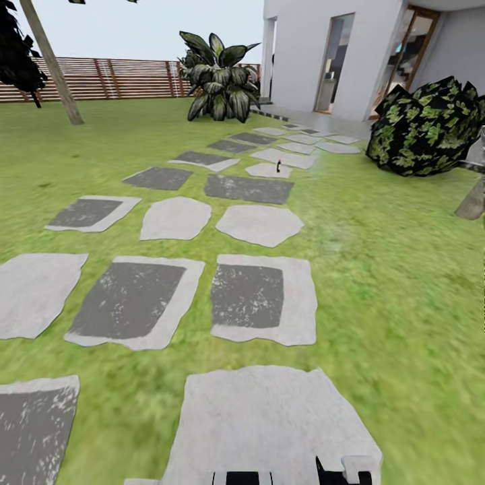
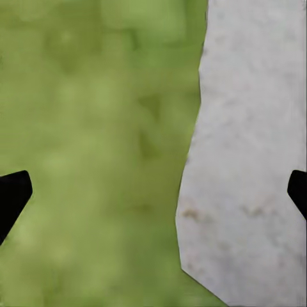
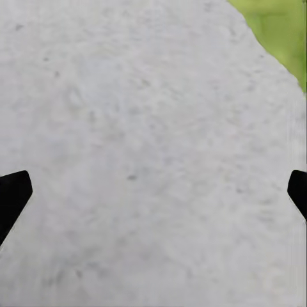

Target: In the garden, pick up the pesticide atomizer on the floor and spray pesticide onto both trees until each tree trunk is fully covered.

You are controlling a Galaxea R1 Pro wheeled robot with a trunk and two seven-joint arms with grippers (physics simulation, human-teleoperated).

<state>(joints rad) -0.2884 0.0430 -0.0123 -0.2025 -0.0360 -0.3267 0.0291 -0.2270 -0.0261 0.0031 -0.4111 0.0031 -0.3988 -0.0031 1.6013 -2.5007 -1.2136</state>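
The pesticide atomizer (image 1: 277, 165) is a tiny dark upright speck far ahead on a pale stepping stone (image 1: 268, 170). One tree trunk (image 1: 50, 64) leans at the far left before the wooden fence (image 1: 121, 77). The base of a second grey trunk (image 1: 471, 199) shows at the right edge. My left gripper (image 2: 153, 198) is open above the grass (image 2: 89, 153), beside a grey stone's edge (image 2: 249, 160). Over a pale stone (image 3: 141, 141), my right gripper (image 3: 153, 198) is open too. Both hold nothing, and both are far from the atomizer.
Grey paving stones (image 1: 263, 296) run across the lawn toward the white house (image 1: 303, 47). A broad-leaved plant (image 1: 219, 77) stands by the house corner. A round dark bush (image 1: 428, 128) sits at the right. Dark robot parts (image 1: 337, 471) peek in at the bottom edge.
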